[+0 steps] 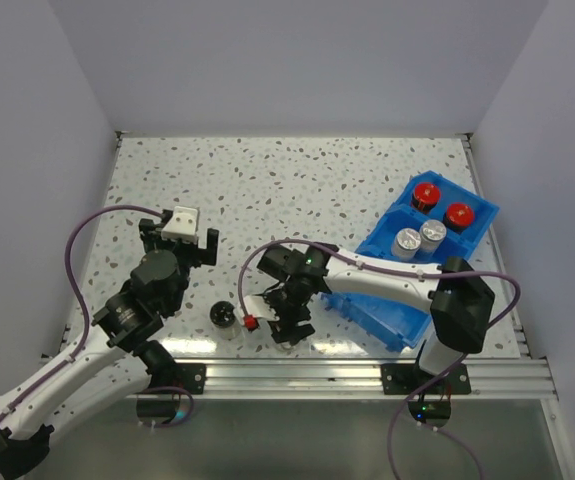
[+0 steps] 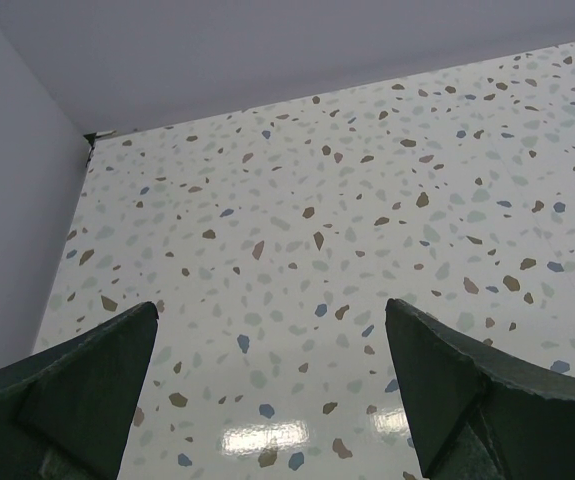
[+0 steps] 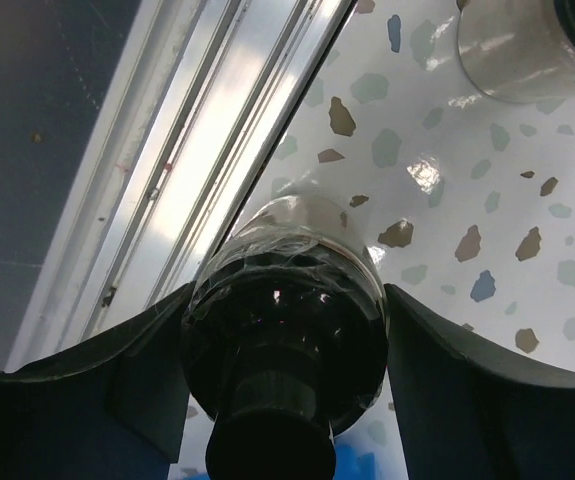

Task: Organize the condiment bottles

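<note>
The right arm reached across to the near middle of the white speckled tabletop (image 1: 297,190), close to the aluminium rail (image 1: 367,375) along the near edge. Its dark right fingers (image 3: 97,390) were clamped on a small clear cylindrical jar with a black shaker lid (image 3: 282,300), one finger pressed to each side of the glass. In the wrist view the lid end pointed back toward the camera. Whether the jar's base touched the tabletop could not be told.

A second clear jar with a black shaker lid (image 1: 225,316) stood upright on the tabletop just left of the held one, apart from both arms.

The big blue plastic divided bin (image 1: 484,215) sat at an angle at the right of the tabletop. Two small jars with red caps (image 1: 425,195) stood side by side in its far compartment. Two small jars with silver caps (image 1: 406,242) stood side by side in the next compartment toward the near side.

The left arm hung over the left part of the tabletop. Its left fingers (image 2: 77,400) were spread wide apart, with only bare speckled surface between them.
</note>
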### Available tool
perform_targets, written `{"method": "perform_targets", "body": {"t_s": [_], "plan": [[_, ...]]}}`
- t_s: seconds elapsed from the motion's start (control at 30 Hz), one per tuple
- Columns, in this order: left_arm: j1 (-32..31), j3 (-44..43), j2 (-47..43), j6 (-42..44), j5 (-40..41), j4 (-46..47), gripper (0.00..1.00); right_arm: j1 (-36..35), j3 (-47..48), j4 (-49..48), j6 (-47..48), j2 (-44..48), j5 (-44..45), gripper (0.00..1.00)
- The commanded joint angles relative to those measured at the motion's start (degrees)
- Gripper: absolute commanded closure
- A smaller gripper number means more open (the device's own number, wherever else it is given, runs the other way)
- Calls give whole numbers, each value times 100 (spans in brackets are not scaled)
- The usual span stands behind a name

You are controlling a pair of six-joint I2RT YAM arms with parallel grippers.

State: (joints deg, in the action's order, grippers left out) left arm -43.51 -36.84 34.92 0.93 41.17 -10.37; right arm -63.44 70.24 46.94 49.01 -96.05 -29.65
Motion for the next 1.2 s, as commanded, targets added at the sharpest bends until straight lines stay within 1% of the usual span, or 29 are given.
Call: {"method": "perform_targets", "body": {"t_s": [0.0,0.03,0.1,0.2,0.23,0.33,0.37,0.4,0.43,0.5,0.53,0.6,0.63,0.73,0.9,0.93,1.03,1.13,1.17], "plan": [[26,10,-11,21,93,299,0,-11,797,1095,476,25,-33,99],[26,19,-11,13,85,299,0,7,999,1446,573,95,-6,100],[26,19,6,21,67,316,0,130,1062,1625,785,279,-84,100],[26,19,33,21,58,308,0,445,1220,1853,838,648,-216,100],[26,19,41,13,49,316,0,742,1325,1985,838,806,-286,100],[26,19,50,21,58,316,0,1332,1370,2100,864,1140,-655,100],[26,10,50,13,49,308,0,1700,1335,2091,847,1428,-700,100],[26,28,59,21,41,316,0,1877,1282,2074,821,1588,-683,100],[26,28,68,13,40,308,0,2201,1091,1952,777,1781,-648,100],[18,19,94,4,14,316,0,2493,844,1767,584,2343,-411,100],[26,19,94,4,5,316,0,2808,616,1618,487,2511,-323,100],[26,10,120,-5,-21,316,0,3134,456,1608,337,2896,-34,100],[26,19,121,-5,-21,316,0,3440,325,1651,250,2995,46,100],[18,10,129,-5,-30,308,0,3890,-52,1713,153,3381,143,100],[26,19,164,-31,-100,308,0,4199,-870,1424,-50,3699,354,100],[26,10,173,-31,-109,316,0,4286,-1089,1310,-41,3707,302,100],[26,1,217,-23,-153,308,0,4384,-1345,1038,3,3568,284,97],[26,10,217,-23,-144,299,0,4402,-1451,748,55,3374,346,93],[26,10,200,-23,-144,299,0,4393,-1495,660,82,3243,372,88]]}}
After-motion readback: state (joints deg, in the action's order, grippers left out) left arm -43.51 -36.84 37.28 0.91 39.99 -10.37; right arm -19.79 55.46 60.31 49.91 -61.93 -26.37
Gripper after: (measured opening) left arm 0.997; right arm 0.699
